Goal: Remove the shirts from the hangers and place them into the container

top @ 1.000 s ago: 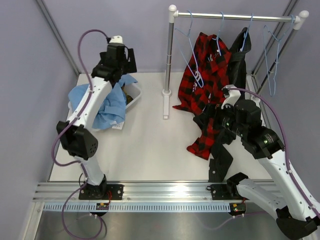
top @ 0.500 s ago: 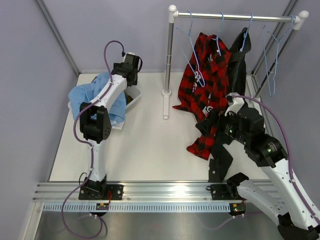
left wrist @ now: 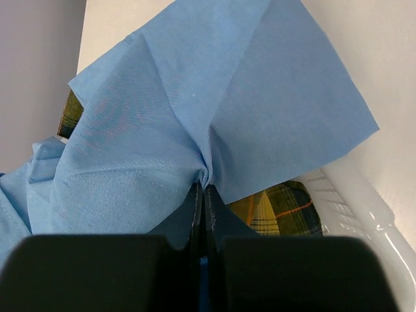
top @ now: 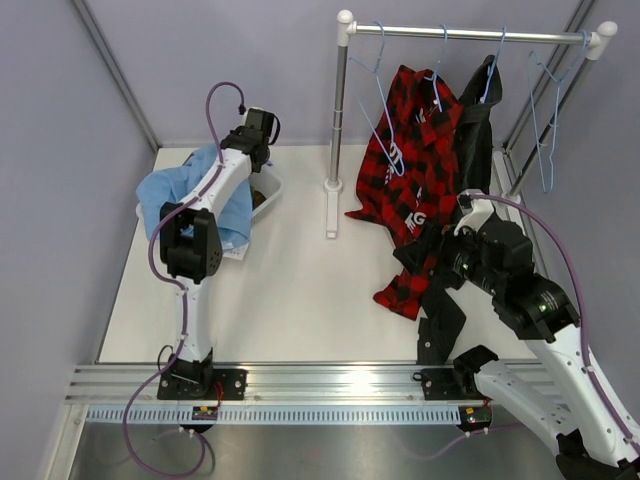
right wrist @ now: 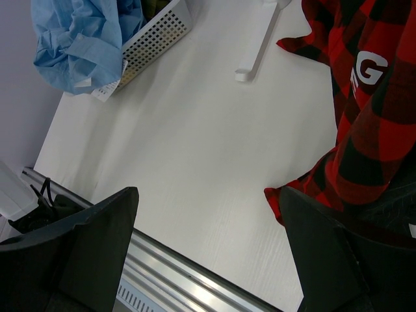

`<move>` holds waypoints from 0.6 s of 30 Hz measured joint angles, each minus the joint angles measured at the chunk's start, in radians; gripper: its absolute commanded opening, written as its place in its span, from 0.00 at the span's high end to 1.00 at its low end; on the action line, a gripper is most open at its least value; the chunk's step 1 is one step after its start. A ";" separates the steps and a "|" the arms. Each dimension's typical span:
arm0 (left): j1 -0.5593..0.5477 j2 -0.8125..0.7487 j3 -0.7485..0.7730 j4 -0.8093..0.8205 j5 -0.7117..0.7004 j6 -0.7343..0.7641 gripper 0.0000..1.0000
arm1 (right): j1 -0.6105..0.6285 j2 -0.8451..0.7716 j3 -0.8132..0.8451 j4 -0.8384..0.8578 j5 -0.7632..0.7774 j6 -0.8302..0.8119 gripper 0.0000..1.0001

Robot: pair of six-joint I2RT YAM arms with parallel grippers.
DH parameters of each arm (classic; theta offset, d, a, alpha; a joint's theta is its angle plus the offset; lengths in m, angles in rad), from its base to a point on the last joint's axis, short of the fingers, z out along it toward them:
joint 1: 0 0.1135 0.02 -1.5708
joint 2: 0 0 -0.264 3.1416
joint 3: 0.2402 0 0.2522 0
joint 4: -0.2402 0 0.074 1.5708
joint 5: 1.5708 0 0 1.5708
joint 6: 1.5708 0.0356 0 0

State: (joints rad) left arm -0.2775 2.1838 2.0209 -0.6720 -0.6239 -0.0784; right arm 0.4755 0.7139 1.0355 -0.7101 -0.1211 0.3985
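Left gripper (left wrist: 203, 195) has closed and now pinches the light blue shirt (left wrist: 162, 117) above the container (left wrist: 351, 201); right gripper (right wrist: 207, 195) gapes empty. Risk: overhanging cloth slides outside the rim.

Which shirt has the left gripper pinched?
The light blue shirt, the only plain pale one, bunched over the container; the left gripper is shut on its fold.

Blue shirt (top: 165, 200) over container (top: 272, 193); red plaid (top: 400, 150), blk shirt (top: 476, 130) on hangers (top: 441, 50)

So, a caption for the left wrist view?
Left hand pinches the light blue shirt over the container, yellow plaid shirt beneath.
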 measured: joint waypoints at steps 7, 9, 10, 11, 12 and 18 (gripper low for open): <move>0.008 -0.037 -0.011 -0.004 -0.009 0.002 1.00 | 0.000 -0.020 -0.004 -0.017 0.000 0.017 0.01; 0.013 -0.092 -0.025 -0.016 -0.009 0.002 1.00 | 0.000 -0.030 -0.004 -0.020 0.003 0.018 0.01; 0.017 -0.129 -0.031 -0.015 -0.009 0.000 1.00 | 0.000 -0.034 -0.004 -0.021 0.005 0.018 0.01; 0.024 -0.175 -0.037 -0.014 -0.010 -0.001 1.00 | 0.000 -0.037 -0.004 -0.021 0.006 0.018 0.00; 0.031 -0.220 -0.044 -0.013 -0.010 -0.001 1.00 | 0.000 -0.041 -0.004 -0.020 0.006 0.018 0.01; 0.094 -0.474 -0.156 0.026 -0.018 -0.026 1.00 | 0.000 -0.040 -0.004 -0.014 0.004 0.018 0.00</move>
State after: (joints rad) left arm -0.1833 1.7100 1.8648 -0.6456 -0.6415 -0.1040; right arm 0.4755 0.6735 1.0313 -0.7246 -0.1169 0.4164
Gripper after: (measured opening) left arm 0.013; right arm 0.993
